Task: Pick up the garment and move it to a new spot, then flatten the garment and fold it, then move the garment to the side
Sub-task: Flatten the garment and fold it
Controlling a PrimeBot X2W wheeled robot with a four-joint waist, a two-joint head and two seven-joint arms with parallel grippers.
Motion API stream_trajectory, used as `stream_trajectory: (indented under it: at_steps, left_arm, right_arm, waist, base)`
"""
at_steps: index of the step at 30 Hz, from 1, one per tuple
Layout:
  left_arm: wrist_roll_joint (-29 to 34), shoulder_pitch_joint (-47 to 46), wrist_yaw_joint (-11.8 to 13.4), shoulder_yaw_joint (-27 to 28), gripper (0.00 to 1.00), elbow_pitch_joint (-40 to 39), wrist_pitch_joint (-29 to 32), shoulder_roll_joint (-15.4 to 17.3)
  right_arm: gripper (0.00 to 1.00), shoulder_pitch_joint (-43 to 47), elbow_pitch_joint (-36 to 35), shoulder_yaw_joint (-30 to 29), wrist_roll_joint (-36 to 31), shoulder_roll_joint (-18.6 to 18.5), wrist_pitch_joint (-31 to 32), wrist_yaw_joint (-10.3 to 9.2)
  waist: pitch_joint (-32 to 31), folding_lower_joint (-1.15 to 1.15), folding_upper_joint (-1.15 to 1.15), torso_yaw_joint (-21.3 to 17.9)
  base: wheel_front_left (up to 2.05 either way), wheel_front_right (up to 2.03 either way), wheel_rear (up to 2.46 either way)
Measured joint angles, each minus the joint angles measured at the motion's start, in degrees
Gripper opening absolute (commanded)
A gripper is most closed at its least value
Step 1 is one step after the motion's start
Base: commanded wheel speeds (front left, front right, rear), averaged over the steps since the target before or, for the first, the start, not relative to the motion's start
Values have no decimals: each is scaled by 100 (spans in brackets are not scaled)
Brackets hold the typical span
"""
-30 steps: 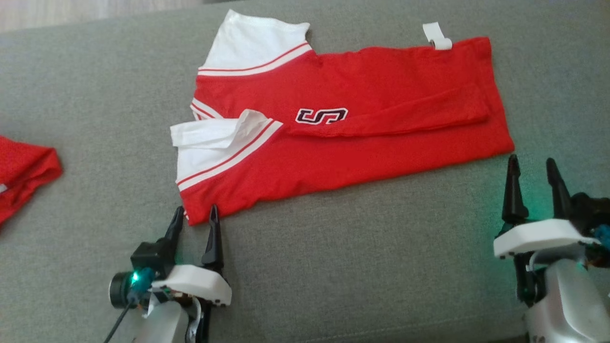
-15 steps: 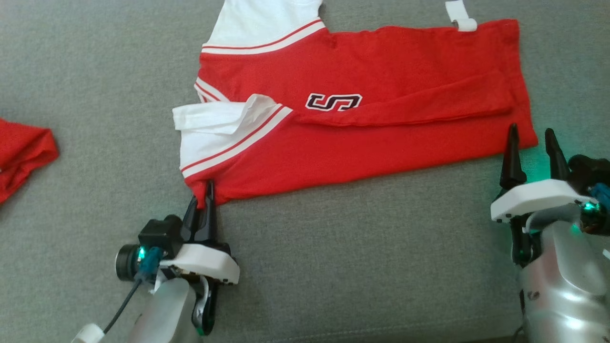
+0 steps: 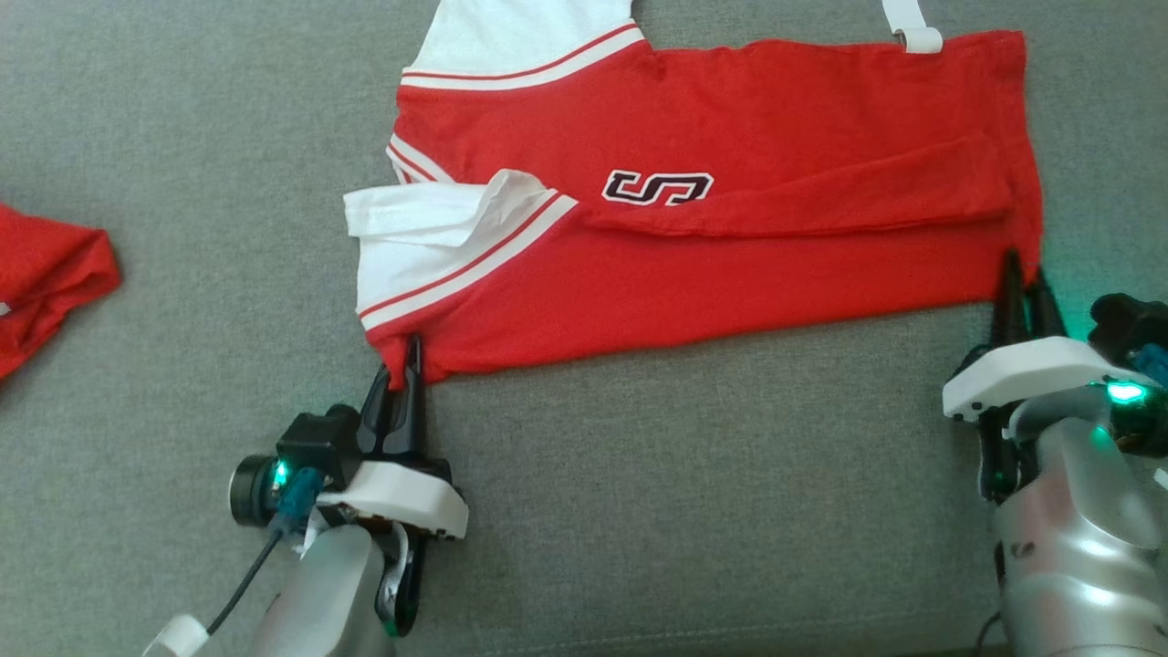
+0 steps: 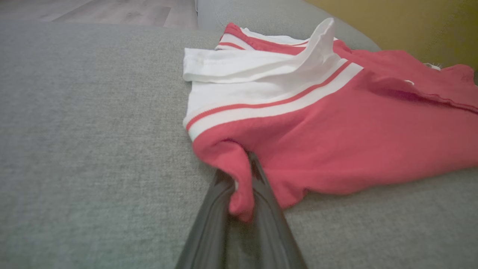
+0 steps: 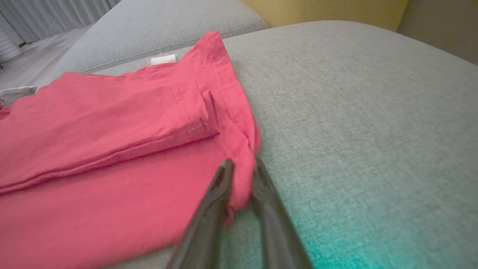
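Grey woven sofa cushion [image 3: 684, 493] underfoot of everything in the head view; wood floor and a yellow panel at the far edges of the wrist views. Laid out on the far half, a red jersey [image 3: 730, 265] with white, red-striped sleeves and a dark "S" logo [image 3: 657, 187] near its middle. Long axis running left to right: sleeve and collar end to the left, hem to the right, a small white tag [image 3: 912, 32] at the far right corner. One long raised fold line along the middle, one white sleeve rumpled upward.

Left end effector [image 3: 404, 360] at the near left corner, fingers pressed together, pinching a bunched nub of red cloth just below the white sleeve band. Right end effector [image 3: 1024, 278] at the near right corner, fingers still closing on the hem edge, a little cloth pulled up between them.

Jersey lying just beyond both end effectors, away from the robot. One corner per arm, neither arm nearer overall. Near edge spanning from one grip to the other.

Likely next: opening both end effectors and letting go of the corners, the jersey left flat and unfolded.

Well apart at the left edge, another red cloth [image 3: 50, 283], crumpled and untouched.
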Motion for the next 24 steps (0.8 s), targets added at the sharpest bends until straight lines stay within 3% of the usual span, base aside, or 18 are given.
stream_trajectory:
  at_steps: [5, 10, 19, 20, 21, 22, 24]
  left_arm:
    - [110, 1, -9, 38, 0, -8, 2, -2]
    - [294, 105, -7, 177, 0, -172, 134, -3]
    - [506, 1418, 9, 240, 0, -654, 136, -24]
    - [504, 1567, 8, 240, 12, -682, 136, -24]
    - [503, 1698, 5, 238, 65, -717, 136, -22]
    - [500, 1790, -11, 237, 100, -751, 136, -19]
    - [475, 1870, -24, 236, 100, -779, 136, 8]
  right_arm:
    - [0, -35, 100, -103, 46, 5, -25, 1]
    - [0, 197, -229, -356, 202, 19, -12, 1]
    - [0, 1842, -438, -115, 809, 30, -11, 1]
    - [40, 1951, -457, -77, 848, 31, -11, 1]
    - [100, 2033, -461, -22, 887, 30, -11, 1]
    - [100, 2084, -468, 12, 916, 31, -10, 1]
    - [100, 2115, -572, 13, 934, 30, -1, 1]
  waist:
    - [-28, 1, 0, 16]
    - [-262, 3, 0, 24]
    - [-1272, -1, 0, 21]
    - [-1366, -1, 0, 19]
    - [-1447, -1, 0, 17]
    - [-1509, -2, 0, 16]
    - [-1565, -2, 0, 14]
  base:
    - [0, 0, 0]
    - [0, 0, 0]
    - [0, 0, 0]
    - [0, 0, 0]
    - [0, 0, 0]
    - [0, 0, 0]
    - [0, 0, 0]
